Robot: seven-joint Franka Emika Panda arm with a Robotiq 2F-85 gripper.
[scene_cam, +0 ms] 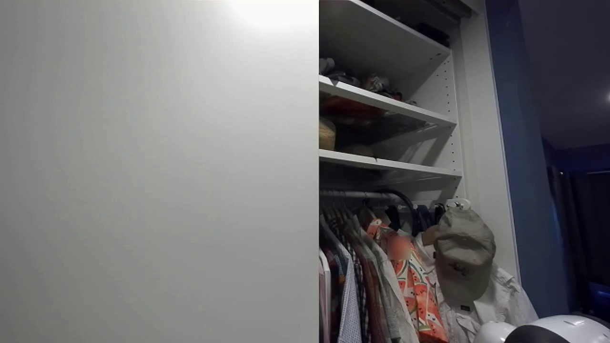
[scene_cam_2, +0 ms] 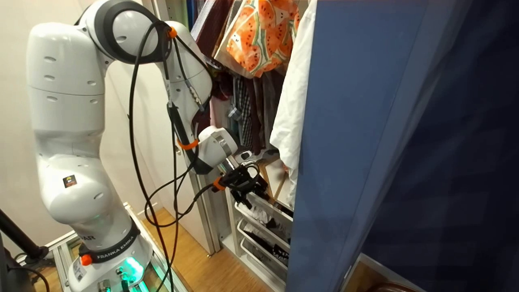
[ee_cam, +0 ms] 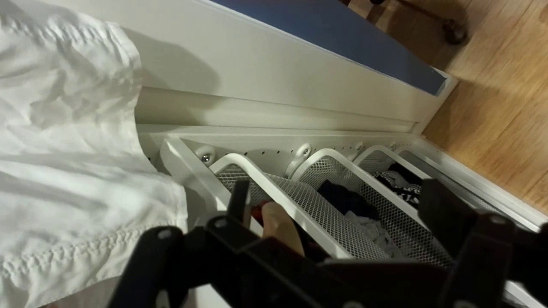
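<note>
White mesh baskets (ee_cam: pixel 280 200) sit stacked below the front edge of the shelf (ee_cam: pixel 195 171), probably carried on side brackets (ee_cam: pixel 304 151) so clothes (ee_cam: pixel 349 201) can be slid out, while the tool (ee_cam: pixel 337 199), jaws spread wide and visibly gripping nothing, hangs close to the upper ones.

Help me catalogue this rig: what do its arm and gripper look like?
The arm is glossy white and rounded, with a small dark sticker and a black band lettered FRANKA EMIKA. A green light glows below that band. Black cables with orange ties loop beside the arm. The gripper is black, angular and two-fingered.
</note>
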